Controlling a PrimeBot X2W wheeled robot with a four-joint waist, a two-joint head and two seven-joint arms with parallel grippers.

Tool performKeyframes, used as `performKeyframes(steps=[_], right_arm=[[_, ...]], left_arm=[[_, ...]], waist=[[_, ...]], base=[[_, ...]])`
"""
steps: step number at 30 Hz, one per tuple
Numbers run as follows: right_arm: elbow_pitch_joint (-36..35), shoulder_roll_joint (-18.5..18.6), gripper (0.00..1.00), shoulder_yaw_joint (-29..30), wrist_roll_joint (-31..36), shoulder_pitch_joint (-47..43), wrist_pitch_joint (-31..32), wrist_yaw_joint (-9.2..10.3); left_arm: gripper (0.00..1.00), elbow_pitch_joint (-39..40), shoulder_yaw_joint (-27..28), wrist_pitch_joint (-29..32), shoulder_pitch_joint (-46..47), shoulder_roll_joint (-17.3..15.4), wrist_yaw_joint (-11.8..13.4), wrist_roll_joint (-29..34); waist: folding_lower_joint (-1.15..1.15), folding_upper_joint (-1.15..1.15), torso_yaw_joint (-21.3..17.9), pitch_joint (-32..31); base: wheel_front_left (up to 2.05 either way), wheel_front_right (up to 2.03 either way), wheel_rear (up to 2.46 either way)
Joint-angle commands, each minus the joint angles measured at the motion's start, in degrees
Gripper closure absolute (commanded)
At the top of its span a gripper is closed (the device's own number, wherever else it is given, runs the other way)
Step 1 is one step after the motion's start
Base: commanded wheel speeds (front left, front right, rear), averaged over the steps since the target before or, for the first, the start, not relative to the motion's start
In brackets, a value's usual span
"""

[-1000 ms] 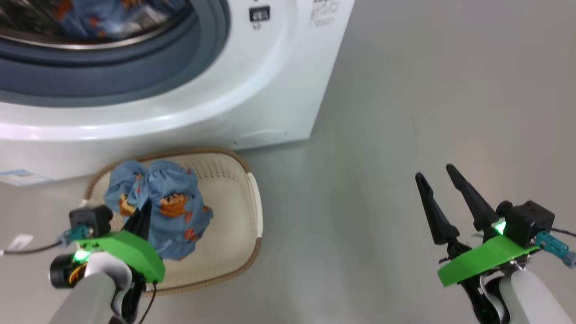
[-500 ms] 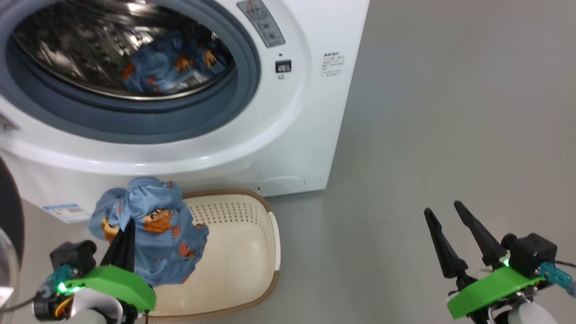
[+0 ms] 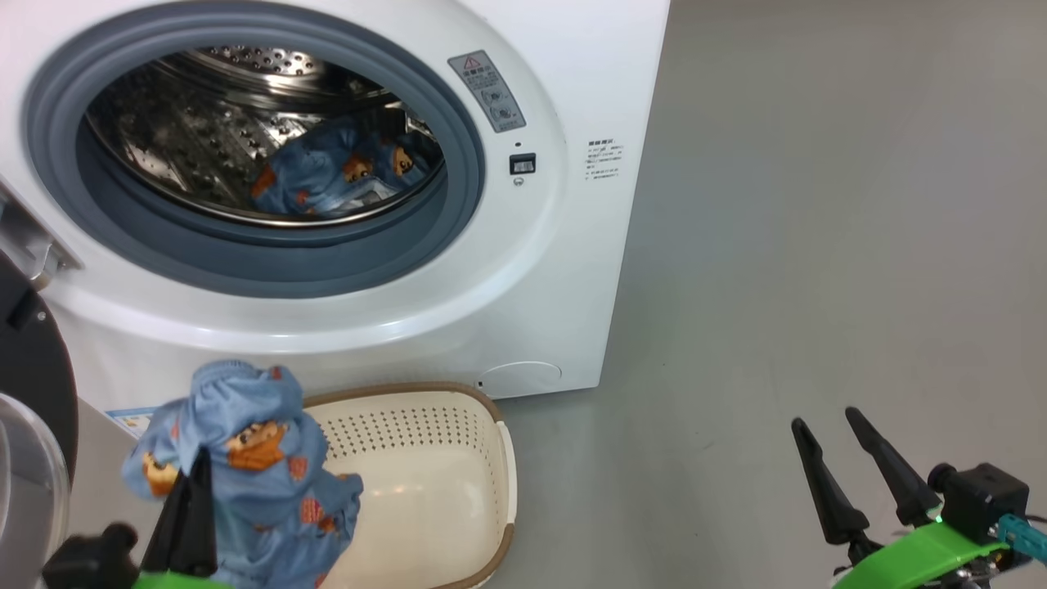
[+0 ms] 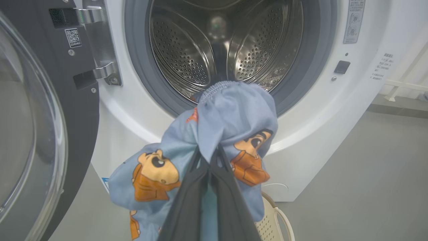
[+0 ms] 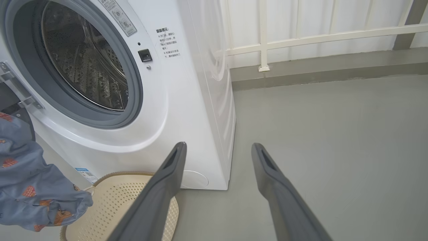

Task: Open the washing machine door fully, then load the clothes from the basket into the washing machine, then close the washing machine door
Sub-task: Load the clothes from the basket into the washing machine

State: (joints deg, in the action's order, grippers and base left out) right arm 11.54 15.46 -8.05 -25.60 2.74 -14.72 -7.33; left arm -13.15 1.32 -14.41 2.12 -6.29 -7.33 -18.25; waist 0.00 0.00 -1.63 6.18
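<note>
**Second blue garment point(image 3: 237, 474) lifted from the basket point(image 3: 393, 425), clenched in the left claw point(image 4: 208, 157).**
A moment ago it hung low over the basket. Now it rides higher at 7 o'clock, facing the washer point(image 3: 523, 311), where the other garment point(image 3: 343, 176) already lies in the drum at 11. What shows of the basket is bare, so I'd say one drop-in remains. The open door point(image 3: 37, 384) is cut off at 9. The right claw point(image 3: 824, 419) idles, spread, at 5. Cloth hides the pinch itself.

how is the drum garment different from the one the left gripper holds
The drum garment rests on the drum; held garment hangs from the shut left gripper. The drum garment is inside the washing machine; held garment is outside, by the basket. Both light blue, cartoon-printed.
</note>
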Motion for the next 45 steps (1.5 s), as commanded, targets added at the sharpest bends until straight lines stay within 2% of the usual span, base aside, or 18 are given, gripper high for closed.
performKeyframes(steps=[1,10,20,27,34,39,45], right_arm=[[-1.38,1.08,0.00,-0.72,-0.54,-1.01,-0.28,-0.16],[-1.79,1.02,0.00,-0.10,-0.42,-1.75,-0.28,-0.16],[-2.42,0.92,0.00,-0.04,-0.20,-1.00,-0.28,-0.16],[-2.84,0.40,0.00,-0.32,-0.02,0.84,-0.28,-0.16],[-3.23,-0.17,0.00,-1.08,0.17,3.25,-0.28,-0.16],[-3.29,-0.56,0.00,-1.96,0.15,5.42,-0.28,-0.16],[-3.62,-1.44,0.00,-2.93,0.10,7.78,-0.28,-0.16]], left_arm=[[1.00,2.63,2.69,-0.59,-0.37,-0.73,-0.15,0.82],[1.00,12.87,6.04,-0.59,-8.82,2.27,-0.13,2.71],[1.00,14.31,6.03,-0.59,-6.57,3.10,-0.14,1.67],[1.00,13.69,3.41,-0.59,1.90,2.69,-0.14,1.37],[1.00,11.29,2.33,-0.59,13.41,0.33,-0.15,1.63],[1.00,5.17,2.75,-0.59,23.21,-1.27,-0.15,0.46],[1.00,-7.18,1.57,-0.59,34.19,-4.37,-0.15,-0.22]], waist=[[0.00,0.00,-0.04,-0.34],[0.00,0.00,-0.14,-0.29],[0.00,0.00,-0.31,1.69],[0.00,0.00,-0.80,5.02],[0.00,0.00,-1.66,8.40],[0.00,0.00,-2.89,10.81],[0.00,0.00,-4.65,14.41]], base=[[0.00,0.00,0.00],[0.00,0.00,0.00],[0.00,0.00,0.00],[0.00,0.00,0.00],[0.00,0.00,0.00],[0.00,0.00,0.00],[0.00,0.00,0.00]])
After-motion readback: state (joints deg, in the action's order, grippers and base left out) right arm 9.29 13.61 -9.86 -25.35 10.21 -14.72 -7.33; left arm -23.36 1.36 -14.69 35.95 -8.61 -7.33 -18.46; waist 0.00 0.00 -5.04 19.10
